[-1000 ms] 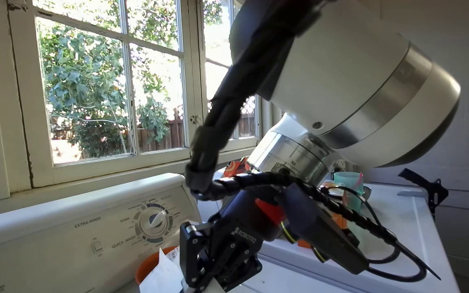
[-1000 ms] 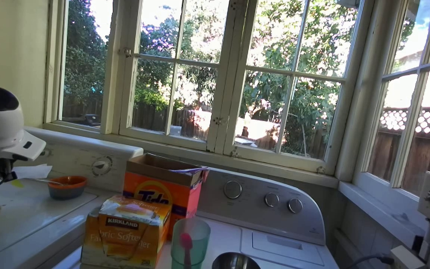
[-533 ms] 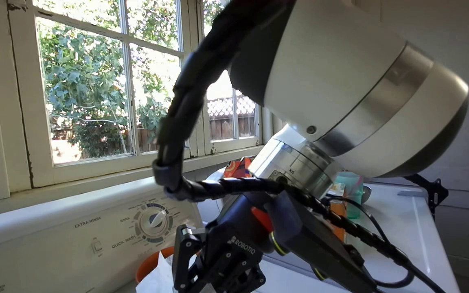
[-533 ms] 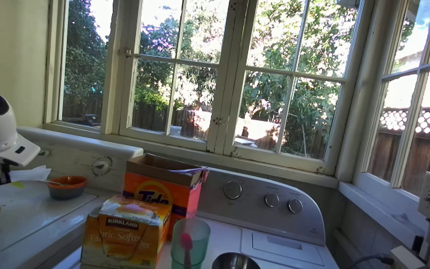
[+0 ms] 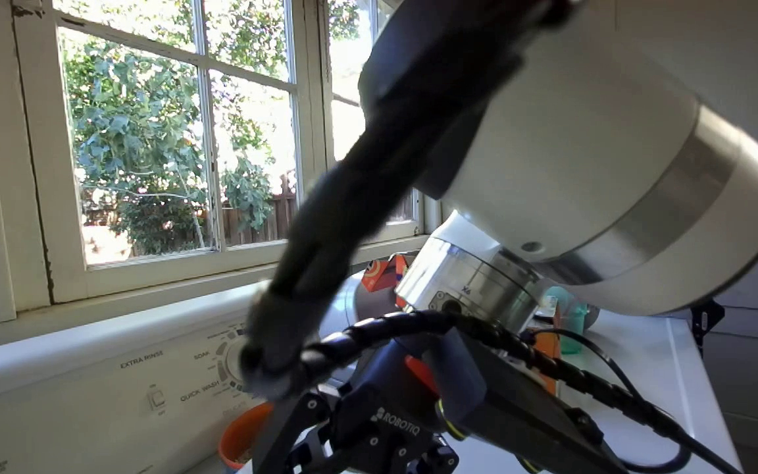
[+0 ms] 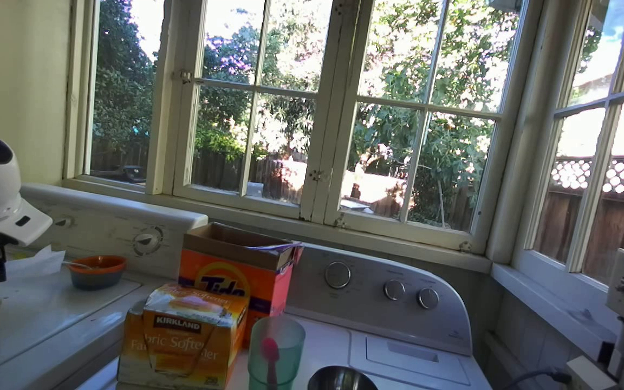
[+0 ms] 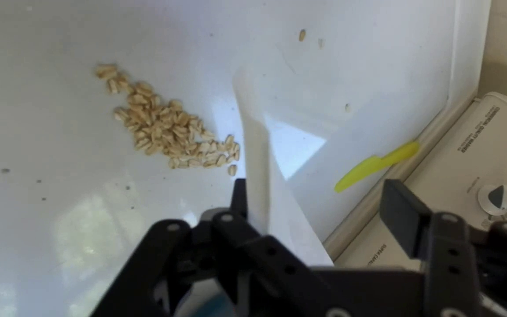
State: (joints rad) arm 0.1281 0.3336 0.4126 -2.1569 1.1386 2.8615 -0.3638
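Note:
In the wrist view my gripper (image 7: 317,193) stands open, its two fingers wide apart. A folded sheet of white paper (image 7: 258,176) rises along the inner side of the left-hand finger; the other finger is well away from it. Whether the paper touches that finger I cannot tell. Beyond lie a heap of oat flakes (image 7: 161,125) on the white washer lid (image 7: 60,211) and a yellow plastic knife (image 7: 374,166) by the control panel. In an exterior view the paper (image 6: 38,262) lies between the gripper and an orange-rimmed grey bowl (image 6: 98,273) with a utensil handle sticking out.
The washer's control panel (image 5: 109,408) runs along behind the lid, below the windows. On the neighbouring machine stand a Tide box (image 6: 236,271), a Kirkland fabric softener box (image 6: 182,341), a green cup (image 6: 285,357) with a pink utensil and a metal bowl (image 6: 342,377).
The jaws have opened. My arm has sunk lower, and the paper has dropped slightly, mostly leaving the bottom of an exterior view.

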